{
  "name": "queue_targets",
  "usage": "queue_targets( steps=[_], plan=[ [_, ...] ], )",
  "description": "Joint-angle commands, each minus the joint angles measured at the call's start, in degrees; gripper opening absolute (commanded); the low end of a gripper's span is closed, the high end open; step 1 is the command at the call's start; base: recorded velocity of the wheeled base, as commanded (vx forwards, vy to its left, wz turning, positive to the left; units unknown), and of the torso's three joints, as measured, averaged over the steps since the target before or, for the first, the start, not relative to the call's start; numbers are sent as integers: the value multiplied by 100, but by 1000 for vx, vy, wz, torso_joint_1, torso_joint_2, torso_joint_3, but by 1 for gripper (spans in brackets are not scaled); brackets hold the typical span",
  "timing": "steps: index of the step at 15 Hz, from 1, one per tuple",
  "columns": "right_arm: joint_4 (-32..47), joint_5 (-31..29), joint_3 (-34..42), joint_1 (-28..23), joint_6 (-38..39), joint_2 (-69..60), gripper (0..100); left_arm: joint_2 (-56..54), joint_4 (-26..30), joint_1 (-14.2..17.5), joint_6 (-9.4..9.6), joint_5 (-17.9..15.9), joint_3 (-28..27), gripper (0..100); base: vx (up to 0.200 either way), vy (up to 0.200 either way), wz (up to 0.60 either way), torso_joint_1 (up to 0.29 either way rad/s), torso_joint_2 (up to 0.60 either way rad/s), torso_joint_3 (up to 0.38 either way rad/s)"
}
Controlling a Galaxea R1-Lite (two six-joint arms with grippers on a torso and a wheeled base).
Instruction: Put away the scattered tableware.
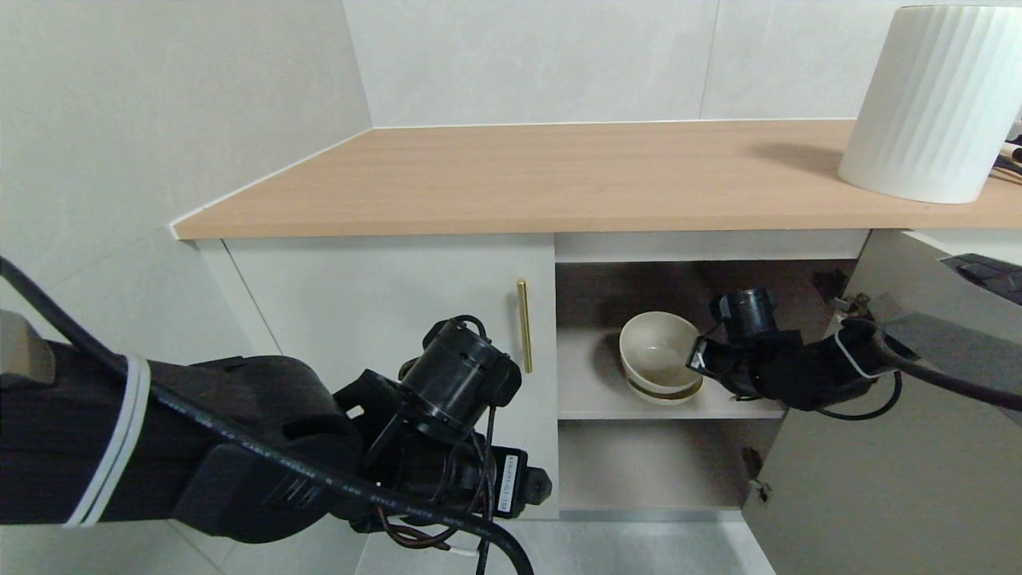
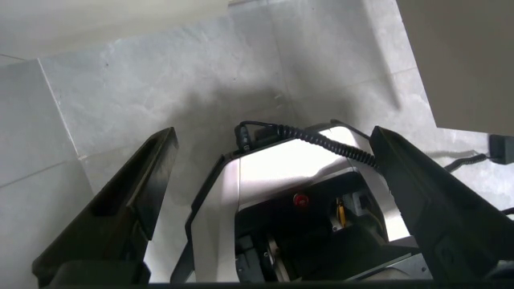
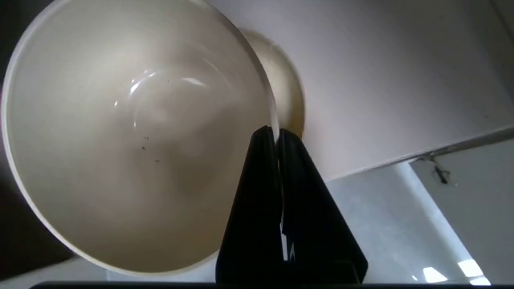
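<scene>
Now, right gripper [image 1: 696,358]: its black fingers [image 3: 277,185] are pinched shut on the rim of the cream, round ceramic bowl [image 1: 656,351], one finger inside the wall and one outside.
Cream bowl: it sits inside the open cupboard, near the front edge of the pale middle shelf [image 1: 587,395], about midway between the shelf's ends. It rests tilted on a second cream dish with a brown band [image 1: 663,393].
Left gripper [image 2: 273,152]: its jaws stand wide apart with nothing between them, hanging low in front of the closed white cupboard door [image 1: 383,319] and aimed at the grey floor tiles.
Step in hand: you look to be seating the bowl on the stack, so the release is what matters.
Doing it well: level the bowl first so its foot nests squarely in the lower dish. Let it take its own weight before you part the fingers.
Opening: spread only enough to clear the rim, since the inner finger can drag the bowl over.
Withdrawal: lift the fingers off the rim, then back straight out towards the shelf's front edge, staying off the open door [image 1: 878,447].
Risk: letting go while it is tilted may let it slide or clatter.
</scene>
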Motion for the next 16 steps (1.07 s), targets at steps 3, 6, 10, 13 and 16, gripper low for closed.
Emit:
queue_targets(
  steps=[3,6,10,13,16],
  plan=[
    [4,-47,-111,-60,1,177,0,9,-9,-3,-2,2,0,100,0,0,0,0,0,0],
    [-14,-74,-182,-69,1,229,0,9,-1,6,-2,2,0,100,0,0,0,0,0,0],
    [-14,-205,-278,-69,1,370,0,18,-1,-3,-2,2,0,100,0,0,0,0,0,0],
    [-23,-223,-287,-69,1,379,0,18,-1,-3,-2,2,0,100,0,0,0,0,0,0],
    [-23,-249,-322,-69,1,423,0,18,-9,6,-2,11,0,100,0,0,0,0,0,0]
  ],
)
